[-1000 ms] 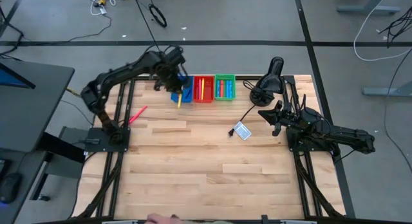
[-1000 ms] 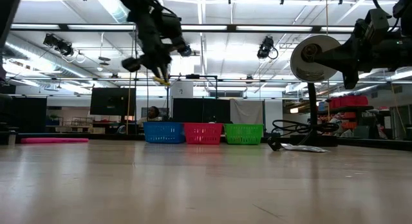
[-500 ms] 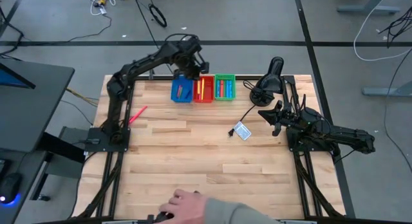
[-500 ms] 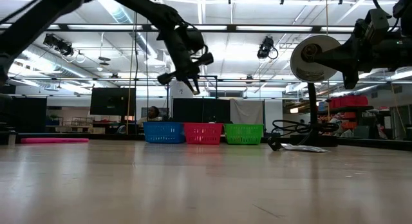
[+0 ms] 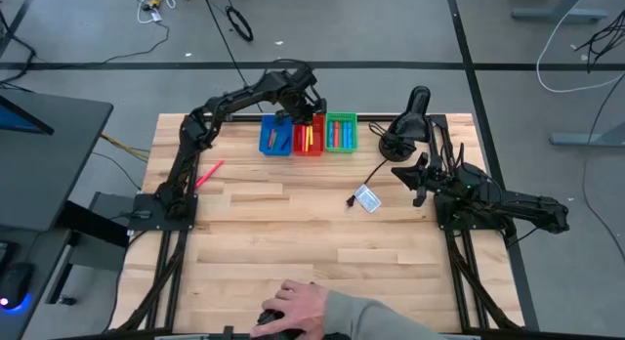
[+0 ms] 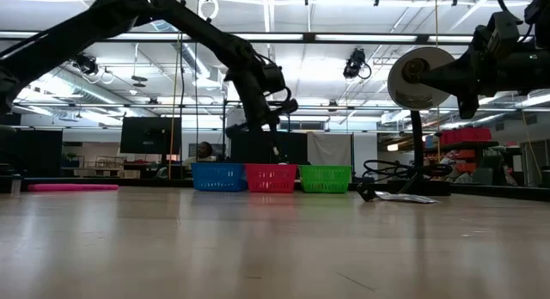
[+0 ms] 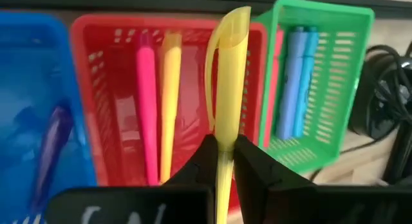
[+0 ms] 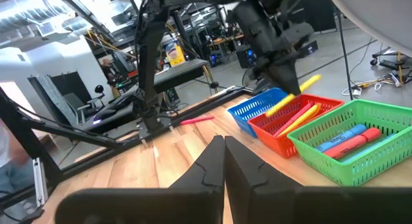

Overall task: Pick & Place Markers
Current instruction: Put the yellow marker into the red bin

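One yellow marker (image 7: 226, 76) pinched in left gripper (image 7: 222, 161), swung from blue bin (image 5: 274, 138) across to over red bin (image 5: 309, 137), drop prob. next; right gripper (image 8: 224, 161) shut, idle at table's right.

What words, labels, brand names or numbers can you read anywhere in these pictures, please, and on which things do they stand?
None can be read.
Small white-and-blue card on the wooden table: print too small.
White marks on the left gripper, holding the yellow marker: blurred.
Yellow-and-blue container in the room: label blurred.

No text, label, brand, number or sign can be read anywhere in these views.
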You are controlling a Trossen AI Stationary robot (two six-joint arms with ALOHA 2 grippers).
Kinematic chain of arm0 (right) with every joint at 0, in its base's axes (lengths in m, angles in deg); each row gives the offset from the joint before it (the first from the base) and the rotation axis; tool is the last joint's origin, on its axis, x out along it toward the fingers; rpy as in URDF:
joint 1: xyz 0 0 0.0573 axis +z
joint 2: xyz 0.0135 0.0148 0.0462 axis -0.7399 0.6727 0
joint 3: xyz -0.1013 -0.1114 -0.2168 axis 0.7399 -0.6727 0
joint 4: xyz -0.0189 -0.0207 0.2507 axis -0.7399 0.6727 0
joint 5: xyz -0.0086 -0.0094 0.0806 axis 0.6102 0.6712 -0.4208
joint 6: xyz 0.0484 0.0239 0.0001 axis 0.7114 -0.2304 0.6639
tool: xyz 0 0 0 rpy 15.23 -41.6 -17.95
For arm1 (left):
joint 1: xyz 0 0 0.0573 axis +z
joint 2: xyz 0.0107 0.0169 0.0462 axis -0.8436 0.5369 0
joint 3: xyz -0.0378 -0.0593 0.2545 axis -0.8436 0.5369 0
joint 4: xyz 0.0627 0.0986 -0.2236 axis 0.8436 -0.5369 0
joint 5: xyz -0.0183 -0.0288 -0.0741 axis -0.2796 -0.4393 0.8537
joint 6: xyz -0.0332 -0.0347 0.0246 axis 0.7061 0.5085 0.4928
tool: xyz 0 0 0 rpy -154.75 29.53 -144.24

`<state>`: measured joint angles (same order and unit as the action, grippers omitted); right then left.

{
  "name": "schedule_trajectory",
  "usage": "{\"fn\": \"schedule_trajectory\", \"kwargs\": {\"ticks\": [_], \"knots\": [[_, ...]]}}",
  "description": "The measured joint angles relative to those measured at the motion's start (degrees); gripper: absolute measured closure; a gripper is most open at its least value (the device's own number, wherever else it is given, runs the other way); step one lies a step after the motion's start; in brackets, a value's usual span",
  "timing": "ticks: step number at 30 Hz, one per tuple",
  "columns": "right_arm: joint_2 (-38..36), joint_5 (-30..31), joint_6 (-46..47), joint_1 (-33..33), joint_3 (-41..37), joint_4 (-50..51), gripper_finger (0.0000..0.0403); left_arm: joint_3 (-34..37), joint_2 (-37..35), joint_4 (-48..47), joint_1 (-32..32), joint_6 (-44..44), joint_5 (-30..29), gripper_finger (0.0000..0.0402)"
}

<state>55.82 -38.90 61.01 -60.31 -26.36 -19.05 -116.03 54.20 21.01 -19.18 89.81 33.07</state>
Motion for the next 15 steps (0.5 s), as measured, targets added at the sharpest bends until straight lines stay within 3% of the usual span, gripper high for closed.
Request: {"fn": "schedule_trajectory", "kwargs": {"ticks": [5,15], "knots": [[0.0,0.0,0.0,0.0,0.0,0.0,0.0392,0.0,2.8,1.0,-0.3,0.0,1.0,0.0371],[0.0,0.0,0.0,0.0,0.0,0.0,0.0392,0.3,4.3,0.8,-0.5,0.0,0.6,0.0331]]}}
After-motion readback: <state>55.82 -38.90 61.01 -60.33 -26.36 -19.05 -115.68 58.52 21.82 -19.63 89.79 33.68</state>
